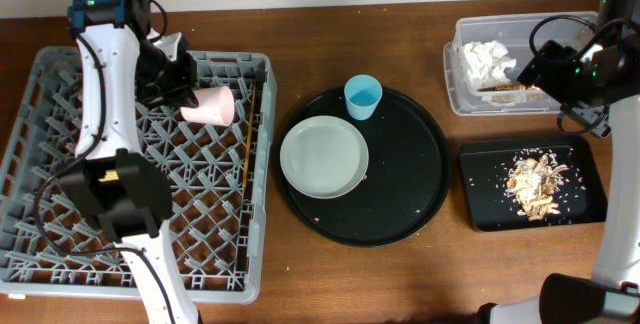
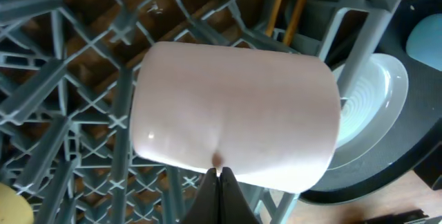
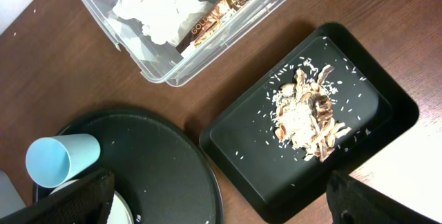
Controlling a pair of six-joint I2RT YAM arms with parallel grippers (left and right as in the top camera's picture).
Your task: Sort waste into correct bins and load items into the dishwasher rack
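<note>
The pink cup [image 1: 212,105] lies on its side in the grey dishwasher rack [image 1: 40,74] and fills the left wrist view [image 2: 235,113]. My left gripper [image 2: 218,182] is shut, its tips against the cup's side. Two chopsticks [image 1: 250,124] lie in the rack beside the cup. A yellow bowl edge [image 2: 8,207] shows low left. The grey-green plate [image 1: 323,156] and blue cup [image 1: 363,96] sit on the round black tray [image 1: 420,194]. My right gripper [image 3: 228,203] is open and empty, over the clear tub [image 1: 460,94] in the overhead view.
The clear tub holds white napkins [image 3: 155,6] and the gold wrapper [image 3: 217,16]. The shallow black tray [image 3: 373,155] holds food scraps [image 3: 307,113] and scattered rice. Brown table shows between the trays.
</note>
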